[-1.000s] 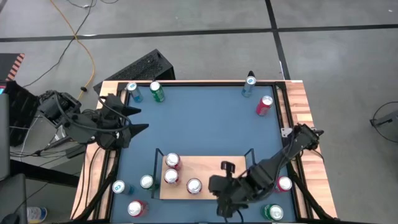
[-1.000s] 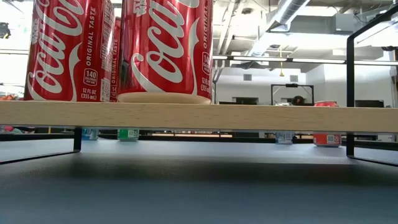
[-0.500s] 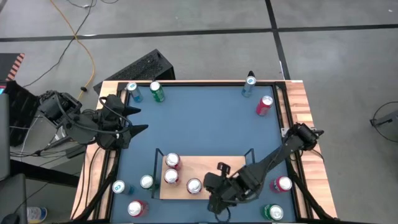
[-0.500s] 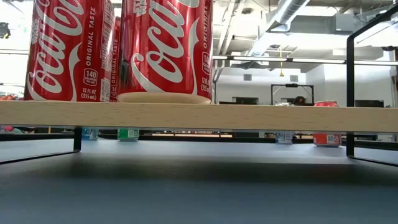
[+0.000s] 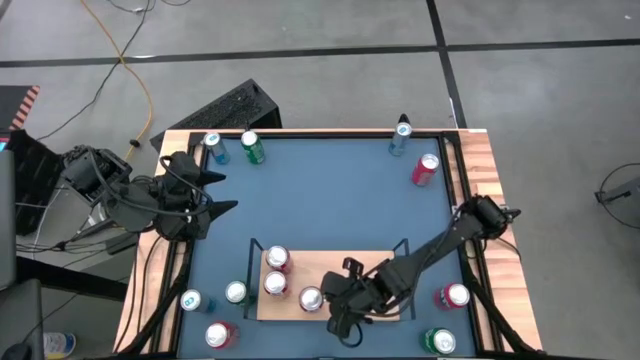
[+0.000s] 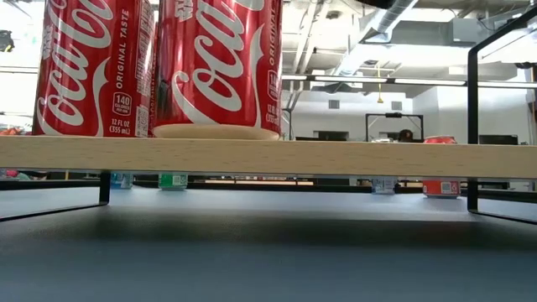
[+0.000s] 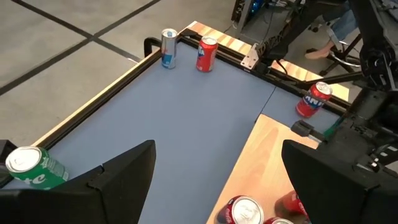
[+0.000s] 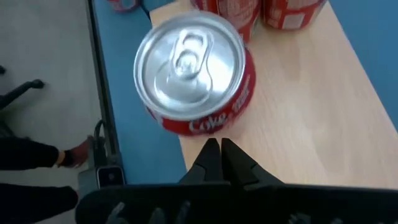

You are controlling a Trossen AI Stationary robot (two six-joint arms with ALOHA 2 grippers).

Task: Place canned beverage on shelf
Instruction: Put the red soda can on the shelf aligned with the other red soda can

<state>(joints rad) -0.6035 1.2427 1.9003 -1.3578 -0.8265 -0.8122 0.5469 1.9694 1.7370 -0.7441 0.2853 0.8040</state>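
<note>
Since a second ago the right gripper has slid across the shelf toward the nearest red can, and in the low view that can has shifted a little sideways on the board. Right fingers are pressed together, empty, their tips just beside the can's wall; whether they actually touch it is hard to say from the wrist view.

Taking the shelf as landmark: it sits on the blue table at the near edge, black rails at its short ends. Three red cans stand upright on its left part, the nearest one at its front edge, a second just left of it, a third behind that. The shelf's right part is bare wood, with the right arm lying over it.

Off the shelf to the right stand a red can and a green can. To its left stand several more cans. Well beyond it, at the table's far edge, are a green can, a blue can, a slim can and a red can.

The left gripper waits far left of the shelf, over the table's left edge, fingers spread wide, holding nothing.
</note>
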